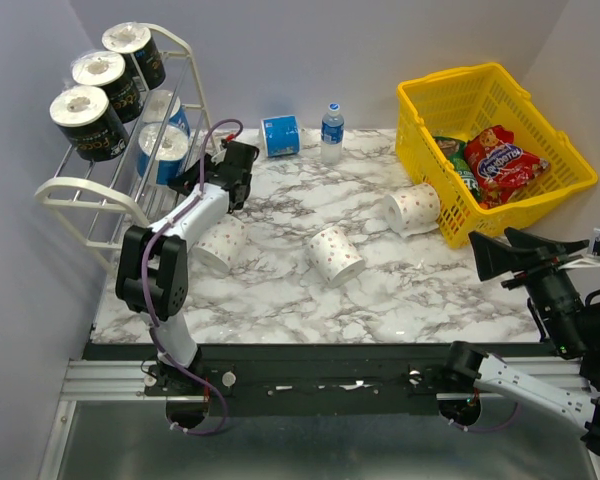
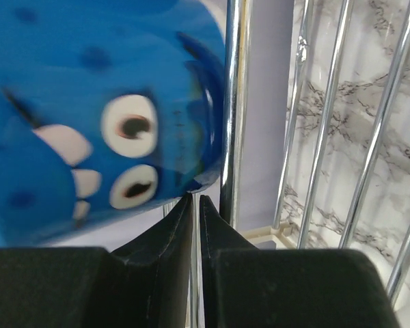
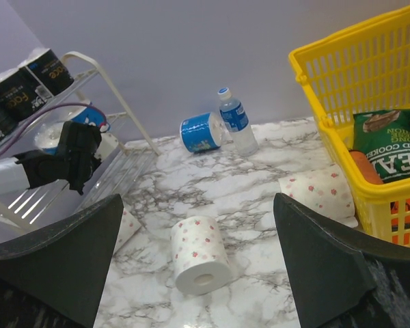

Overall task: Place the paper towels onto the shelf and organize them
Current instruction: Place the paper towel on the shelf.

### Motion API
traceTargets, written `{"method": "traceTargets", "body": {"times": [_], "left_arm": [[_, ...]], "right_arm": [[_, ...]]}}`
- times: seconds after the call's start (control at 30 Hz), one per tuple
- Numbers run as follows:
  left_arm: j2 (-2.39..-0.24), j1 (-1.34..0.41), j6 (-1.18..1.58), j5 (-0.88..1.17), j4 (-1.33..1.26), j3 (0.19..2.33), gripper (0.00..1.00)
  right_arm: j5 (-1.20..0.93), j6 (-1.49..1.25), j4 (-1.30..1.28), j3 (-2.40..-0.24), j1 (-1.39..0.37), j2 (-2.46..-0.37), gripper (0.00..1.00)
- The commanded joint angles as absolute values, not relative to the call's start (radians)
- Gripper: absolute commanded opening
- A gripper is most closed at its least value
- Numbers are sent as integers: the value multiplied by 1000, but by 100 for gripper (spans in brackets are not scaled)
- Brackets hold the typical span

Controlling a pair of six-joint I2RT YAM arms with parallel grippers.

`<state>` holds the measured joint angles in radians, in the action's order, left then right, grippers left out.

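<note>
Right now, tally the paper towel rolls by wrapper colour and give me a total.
black rolls: 3
blue rolls: 3
white dotted rolls: 3
Total: 9

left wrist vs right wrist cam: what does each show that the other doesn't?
Left wrist only: the left claw with its tips pressed shut, just below the cartoon print on a blue roll, seen close up.
Right wrist only: the open right claw, yellow basket, water bottle, a second blue roll lying by the bottle, three dotted rolls on the table, and black rolls on the top tier of the shelf.
Both: the shelf's bars and the marble table.
</note>
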<state>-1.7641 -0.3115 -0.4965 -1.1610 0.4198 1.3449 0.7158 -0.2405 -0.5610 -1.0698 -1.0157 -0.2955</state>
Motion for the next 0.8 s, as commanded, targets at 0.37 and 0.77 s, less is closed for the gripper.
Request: {"method": "traceTargets", "body": {"times": [0.37,0.77], "left_arm": [[-1760,-287,-425,-1149,514,1456,20],[-1739,-373,-428,-1098,505,1459,21]], "right_arm": [[752,-227,-551,-1037,-1022,-250,100],[744,-229,-548,-1048,-1023,-250,100]]}}
